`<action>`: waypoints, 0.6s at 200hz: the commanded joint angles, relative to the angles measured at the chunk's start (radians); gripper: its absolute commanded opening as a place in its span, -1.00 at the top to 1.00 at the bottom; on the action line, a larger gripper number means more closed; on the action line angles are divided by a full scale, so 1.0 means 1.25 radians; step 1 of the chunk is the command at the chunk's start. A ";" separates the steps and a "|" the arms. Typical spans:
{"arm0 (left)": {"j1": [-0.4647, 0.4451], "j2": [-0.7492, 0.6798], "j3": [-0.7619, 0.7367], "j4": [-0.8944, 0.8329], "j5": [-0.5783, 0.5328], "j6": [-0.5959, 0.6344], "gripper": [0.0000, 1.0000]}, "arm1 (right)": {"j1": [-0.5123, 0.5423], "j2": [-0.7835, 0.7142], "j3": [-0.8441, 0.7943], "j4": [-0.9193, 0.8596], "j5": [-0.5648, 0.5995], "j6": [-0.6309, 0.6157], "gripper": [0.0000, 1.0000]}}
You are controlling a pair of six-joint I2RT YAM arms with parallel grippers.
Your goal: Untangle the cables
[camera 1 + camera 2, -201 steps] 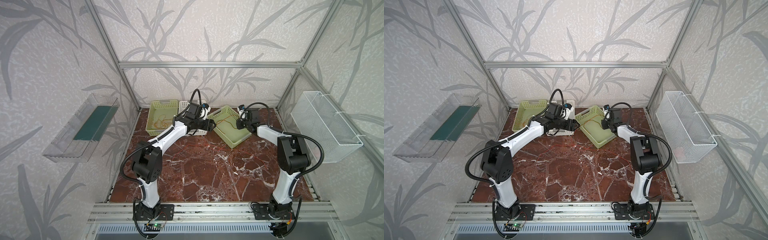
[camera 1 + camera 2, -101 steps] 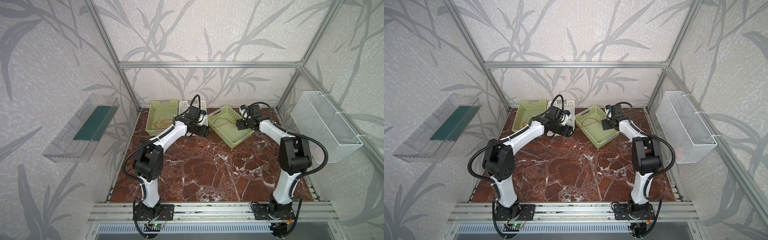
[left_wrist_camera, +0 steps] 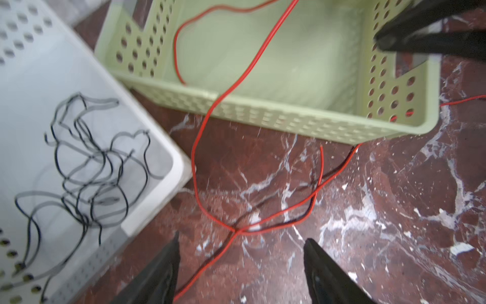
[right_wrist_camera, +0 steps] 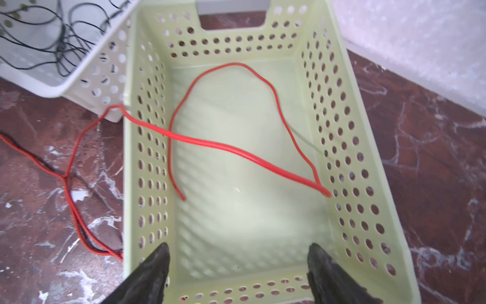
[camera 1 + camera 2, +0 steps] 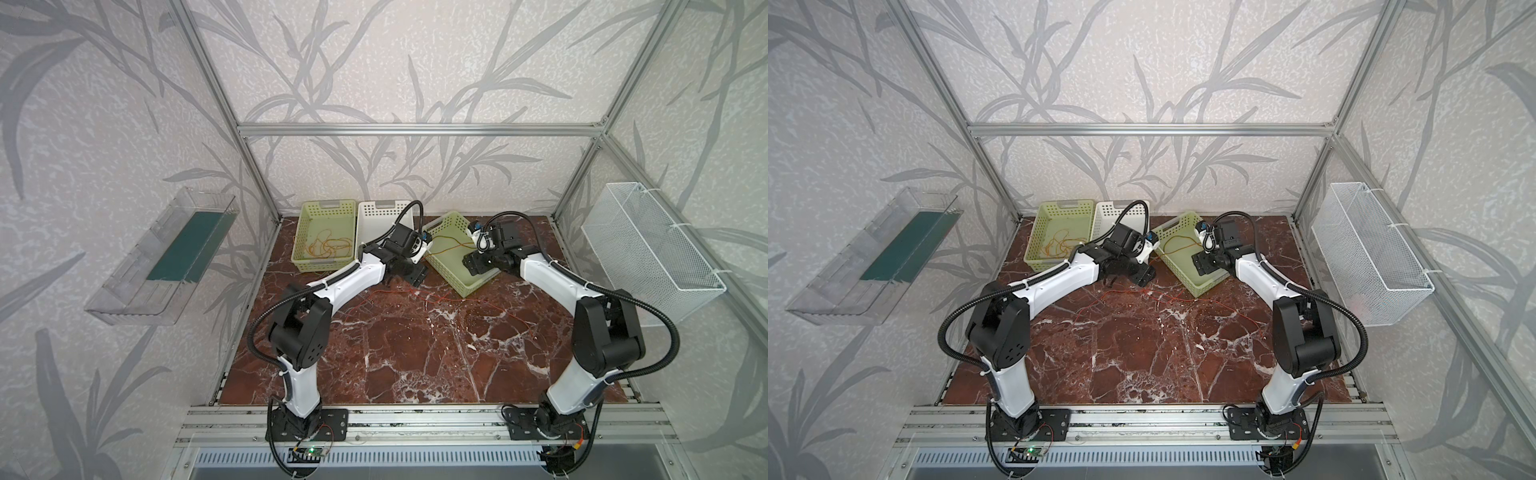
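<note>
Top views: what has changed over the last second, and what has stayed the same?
The left gripper drew back nearward from the white basket and hangs open over the crossed cables on the table. The right gripper, open over the angled green basket, appears to have let go of the red cable, now lying loose in it. No basket moved.

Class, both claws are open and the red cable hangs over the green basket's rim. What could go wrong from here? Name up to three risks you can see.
1. The red cable lies partly in the green basket, draped over its rim: pulling the table end could drag it out or shift the basket.
2. It crosses another red strand just ahead of the open left claw: closing there may pinch both and tighten the tangle.
</note>
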 commanded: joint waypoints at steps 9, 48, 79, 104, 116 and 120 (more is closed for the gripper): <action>-0.011 0.095 0.126 0.064 -0.010 0.077 -0.50 | -0.011 -0.022 0.035 -0.018 0.047 0.002 -0.61; -0.011 0.259 0.335 0.026 0.038 0.024 -0.51 | -0.022 -0.131 -0.057 0.044 0.042 0.070 -0.60; -0.011 0.400 0.544 -0.116 0.042 0.018 -0.45 | -0.024 -0.195 -0.145 0.110 0.026 0.098 -0.58; -0.010 0.410 0.543 -0.104 0.008 0.006 -0.25 | -0.028 -0.218 -0.178 0.127 0.028 0.115 -0.56; -0.010 0.413 0.552 -0.107 0.015 0.002 0.00 | -0.029 -0.223 -0.192 0.134 0.026 0.119 -0.54; -0.009 0.412 0.554 -0.107 0.021 -0.003 0.11 | -0.029 -0.224 -0.196 0.137 0.026 0.120 -0.54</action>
